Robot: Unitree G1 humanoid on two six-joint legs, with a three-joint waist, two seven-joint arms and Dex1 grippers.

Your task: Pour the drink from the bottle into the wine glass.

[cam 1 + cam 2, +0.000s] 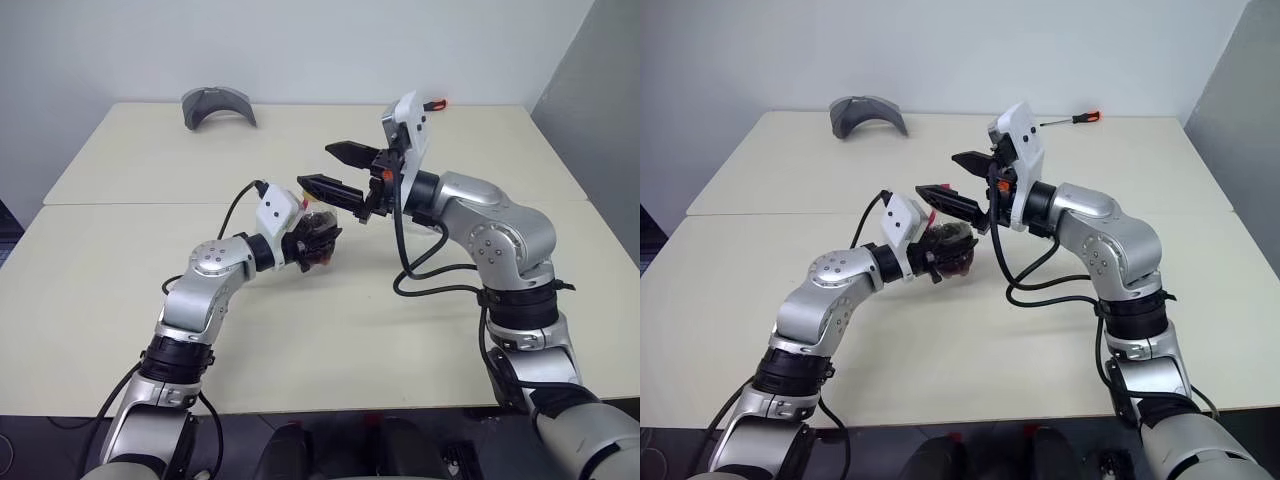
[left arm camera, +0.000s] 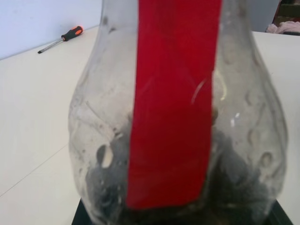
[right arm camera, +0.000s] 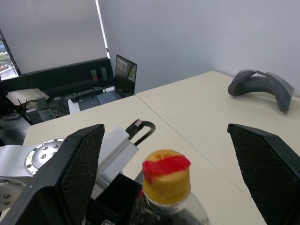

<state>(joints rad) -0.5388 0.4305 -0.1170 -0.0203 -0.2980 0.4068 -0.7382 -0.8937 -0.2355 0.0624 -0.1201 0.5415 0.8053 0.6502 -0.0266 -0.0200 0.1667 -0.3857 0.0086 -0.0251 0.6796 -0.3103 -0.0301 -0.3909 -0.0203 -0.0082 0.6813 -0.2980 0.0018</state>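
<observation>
Bottle (image 2: pixel 178 117), clear dimpled plastic with a round belly, a red strip down its side and a yellow cap (image 3: pixel 166 180), sits clamped in the left end effector (image 1: pixel 318 240) near the middle of the cream tabletop (image 1: pixel 120 290). Dark drink (image 1: pixel 958 262) inside is hard to make out. At its one o'clock, the right end effector (image 1: pixel 340 170) hangs with black fingers spread wide. An orange-handled screwdriver (image 1: pixel 1072 118) lies at the far edge.

Silver arms, black cables, black claws
</observation>
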